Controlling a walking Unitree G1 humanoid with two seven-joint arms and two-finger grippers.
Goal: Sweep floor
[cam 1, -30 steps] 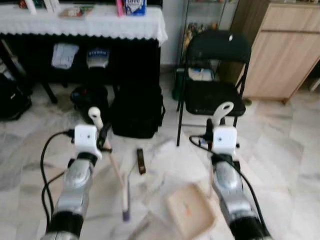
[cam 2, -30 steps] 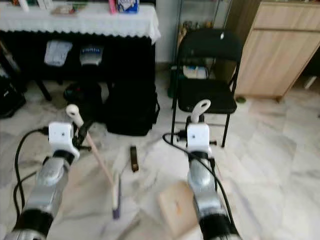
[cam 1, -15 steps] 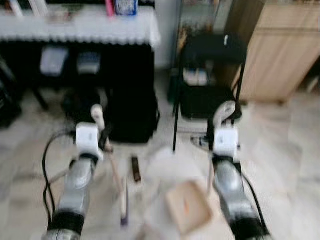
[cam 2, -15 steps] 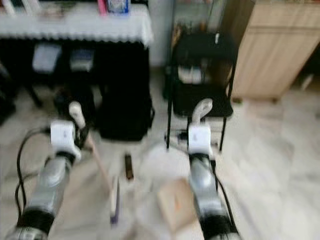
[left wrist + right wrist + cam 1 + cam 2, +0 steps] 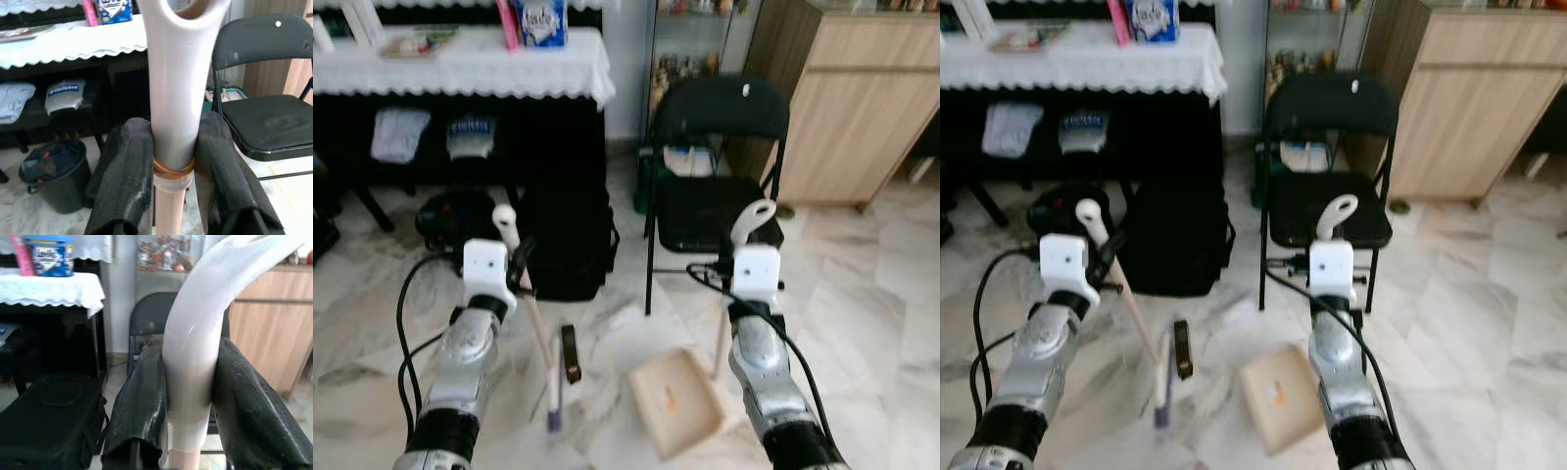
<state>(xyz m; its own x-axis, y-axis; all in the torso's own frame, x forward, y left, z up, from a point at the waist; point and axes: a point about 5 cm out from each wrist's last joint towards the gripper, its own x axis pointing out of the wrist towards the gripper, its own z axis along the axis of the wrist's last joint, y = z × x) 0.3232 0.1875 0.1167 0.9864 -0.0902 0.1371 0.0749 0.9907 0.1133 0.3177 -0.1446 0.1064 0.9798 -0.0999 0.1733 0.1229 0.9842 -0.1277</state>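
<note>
Both grippers, left gripper (image 5: 172, 161) and right gripper (image 5: 190, 396), still clamp broom (image 5: 551, 370) and dustpan (image 5: 674, 401)

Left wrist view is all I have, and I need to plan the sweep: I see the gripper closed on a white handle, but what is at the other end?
Observer: A broom; its head rests on the floor, left of a small dark object.
Operator: Is the other arm busy?
Observer: Yes, the right gripper is shut on the dustpan handle.
Operator: Where is the pan itself?
Observer: The dustpan lies on the marble floor between the two arms, in front of the black folding chair.
</note>
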